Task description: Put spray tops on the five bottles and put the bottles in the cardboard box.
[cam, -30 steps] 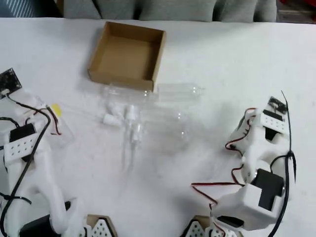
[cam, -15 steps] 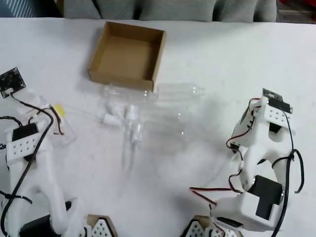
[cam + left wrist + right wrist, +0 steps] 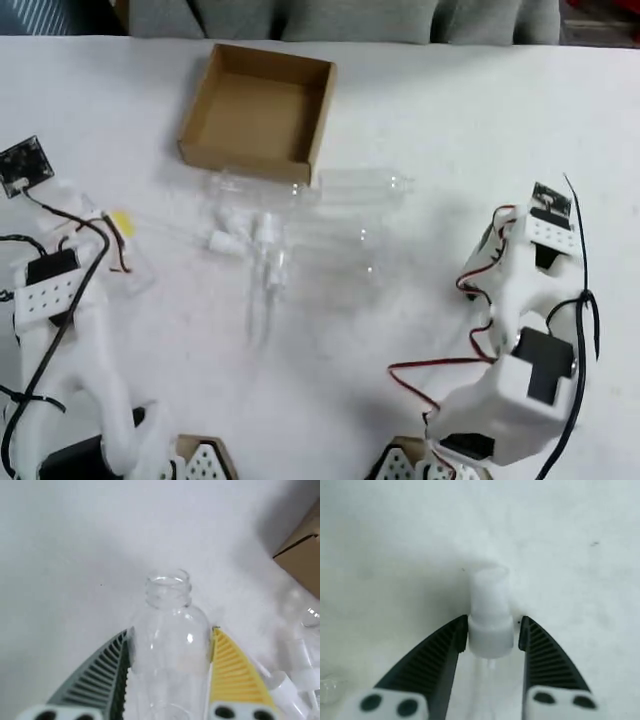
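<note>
Meanwhile, the right end effector (image 3: 492, 624), closed on a spray top (image 3: 490, 600), was moved slightly over the desk's (image 3: 450, 120) right side. An uncapped bottle (image 3: 169, 650) was kept clamped in the left end effector (image 3: 170, 632) at the left, so capping seemed prepared.

Cardboard box (image 3: 258, 110): one.
Claws: two, my left claw (image 3: 170, 631) and right claw (image 3: 492, 620).
Held: one bottle (image 3: 167, 600), one spray top (image 3: 490, 590).
Loose bottles (image 3: 365, 185): count unclear.

open: bare table (image 3: 470, 120) right of the box (image 3: 258, 110) | blocked: bottles (image 3: 300, 215) piled along the box front (spray tops (image 3: 222, 241) mixed in)
</note>
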You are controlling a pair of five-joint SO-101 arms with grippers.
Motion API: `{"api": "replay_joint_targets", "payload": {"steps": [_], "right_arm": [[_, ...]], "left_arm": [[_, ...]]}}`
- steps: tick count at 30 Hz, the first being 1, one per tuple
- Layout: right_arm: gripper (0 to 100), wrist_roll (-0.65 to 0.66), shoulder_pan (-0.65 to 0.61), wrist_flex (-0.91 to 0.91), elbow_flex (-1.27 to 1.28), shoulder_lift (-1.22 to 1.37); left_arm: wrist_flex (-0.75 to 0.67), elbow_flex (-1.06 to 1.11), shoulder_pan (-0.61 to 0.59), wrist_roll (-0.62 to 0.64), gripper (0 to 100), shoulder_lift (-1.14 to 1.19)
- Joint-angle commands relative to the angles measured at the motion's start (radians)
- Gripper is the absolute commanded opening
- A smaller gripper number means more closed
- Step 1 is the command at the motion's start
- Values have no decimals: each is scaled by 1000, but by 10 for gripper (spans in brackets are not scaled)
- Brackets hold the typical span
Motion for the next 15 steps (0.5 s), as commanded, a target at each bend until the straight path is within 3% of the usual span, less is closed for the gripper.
{"api": "replay_joint_targets", "payload": {"steps": [1,4,8,15], "right_arm": [[134,-6,-24,-12,-37,50],[122,-5,-21,-1,-95,96],[10,5,-18,-1,-149,140],[17,57,5,81,-172,88]], "left_arm": [[-25,-12,36,-58,113,-8],[-25,-12,42,-75,113,-8],[-25,-11,45,-78,113,-8],[-25,-11,47,-77,113,-8]]}}
